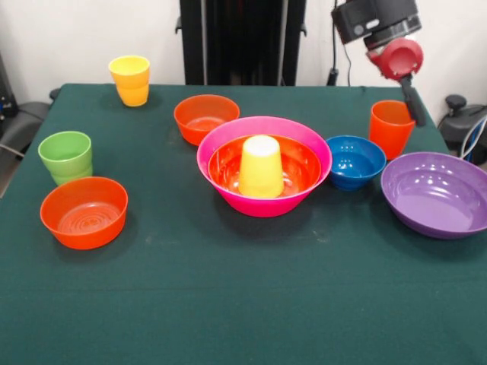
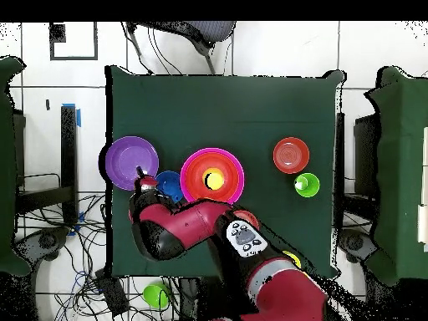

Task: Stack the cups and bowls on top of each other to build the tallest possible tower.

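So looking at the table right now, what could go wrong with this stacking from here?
The tool hangs right by the orange cup, so a careless descent could tip it. The yellow cup stands upside down in the orange bowl inside the pink bowl; its narrow top offers little footing for whatever comes next. The blue bowl sits close by and could get nudged.

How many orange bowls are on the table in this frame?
3: a large orange bowl nested in the pink bowl, one small orange bowl at front left, another behind the pink bowl.
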Robot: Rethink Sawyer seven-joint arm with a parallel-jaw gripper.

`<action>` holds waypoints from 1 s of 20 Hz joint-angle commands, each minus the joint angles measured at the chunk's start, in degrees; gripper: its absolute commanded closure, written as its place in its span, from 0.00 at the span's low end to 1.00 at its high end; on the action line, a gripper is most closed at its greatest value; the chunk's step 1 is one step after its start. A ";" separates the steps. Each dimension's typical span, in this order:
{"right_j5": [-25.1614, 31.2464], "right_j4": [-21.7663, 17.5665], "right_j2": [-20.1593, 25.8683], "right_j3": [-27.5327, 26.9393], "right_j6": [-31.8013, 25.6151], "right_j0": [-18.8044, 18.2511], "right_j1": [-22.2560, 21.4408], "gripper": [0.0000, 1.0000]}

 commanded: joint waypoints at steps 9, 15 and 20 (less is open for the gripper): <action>-11.36 5.34 -16.70 -7.08 13.11 10.12 8.43 0.00; -6.48 2.70 -12.86 -2.05 15.06 7.46 5.29 0.00; -1.60 0.85 -5.56 2.90 17.67 1.57 5.06 0.00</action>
